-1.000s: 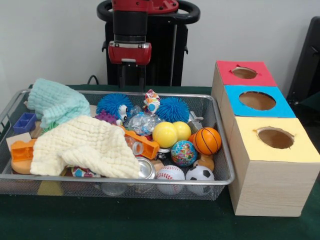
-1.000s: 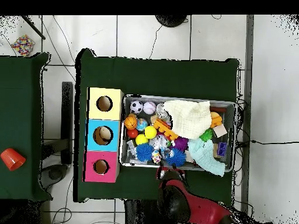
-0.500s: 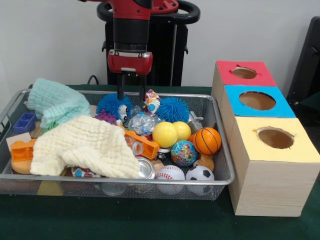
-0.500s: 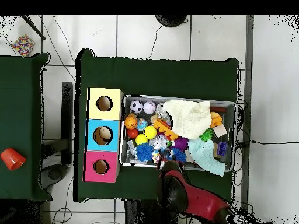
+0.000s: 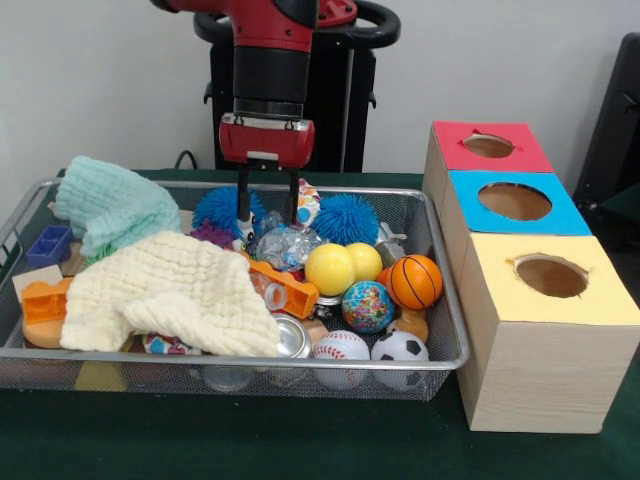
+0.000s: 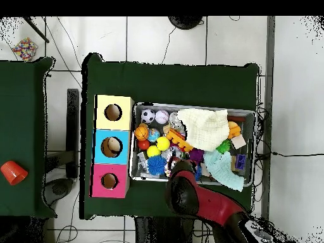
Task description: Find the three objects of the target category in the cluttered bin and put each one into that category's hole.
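- Your gripper (image 5: 268,207) hangs over the back edge of the wire bin (image 5: 445,330), its 2 fingers spread, with nothing between them.
- The fingertips sit just above the clutter, between the left blue spiky ball (image 5: 226,209) and the small patterned toy figure (image 5: 304,203); whether they touch either one cannot be told.
- From overhead, the arm (image 6: 190,196) covers that edge of the bin, so you cannot see the tips there.
- Balls lie toward the bin's right end: 2 yellow balls (image 5: 331,268), a small basketball (image 5: 415,281), a globe ball (image 5: 367,306), a baseball (image 5: 341,348) and a soccer ball (image 5: 400,347) at the front right corner.
- A second blue spiky ball (image 5: 346,218) rests against the back edge, beside a crumpled clear wrapper (image 5: 284,245).
- A cream cloth (image 5: 170,291) covers the bin's front left part; a mint cloth (image 5: 112,205) sits at the back left corner.
- The box (image 5: 530,330) with 3 holes, red (image 5: 489,146), blue (image 5: 514,201) and yellow (image 5: 551,275), stands just beside the bin's right edge.
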You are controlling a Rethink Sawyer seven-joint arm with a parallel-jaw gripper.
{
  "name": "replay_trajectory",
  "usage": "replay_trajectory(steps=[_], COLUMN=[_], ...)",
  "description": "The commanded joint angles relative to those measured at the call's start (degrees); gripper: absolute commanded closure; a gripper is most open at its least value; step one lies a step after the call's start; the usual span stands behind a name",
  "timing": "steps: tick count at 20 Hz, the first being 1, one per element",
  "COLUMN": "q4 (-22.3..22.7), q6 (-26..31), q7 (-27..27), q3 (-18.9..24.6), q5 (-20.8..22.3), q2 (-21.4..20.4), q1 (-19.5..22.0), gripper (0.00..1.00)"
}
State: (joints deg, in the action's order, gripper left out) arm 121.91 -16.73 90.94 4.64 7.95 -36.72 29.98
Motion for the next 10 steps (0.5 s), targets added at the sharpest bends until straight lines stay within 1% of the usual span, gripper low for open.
replay_trajectory(steps=[1,4,5,6,8,10], q4=[-10.85,-11.44,-11.79,-12.83,-13.43,-13.23], q6=[6.39,5.61,5.82,6.17,6.23,6.89], q7=[8.05,7.97,8.12,7.4,7.02,7.7], q3=[2.49,3.63,3.22,1.49,1.5,1.17], q5=[-3.94,-2.93,-3.37,-4.08,-3.59,-4.27], q2=[1.31,1.3,1.63,2.13,1.98,1.52], q1=[-1.31,-1.0,-1.47,-3.06,-3.37,-3.72], gripper=[0.0,0.0,0.0,0.0,0.0,0.0])
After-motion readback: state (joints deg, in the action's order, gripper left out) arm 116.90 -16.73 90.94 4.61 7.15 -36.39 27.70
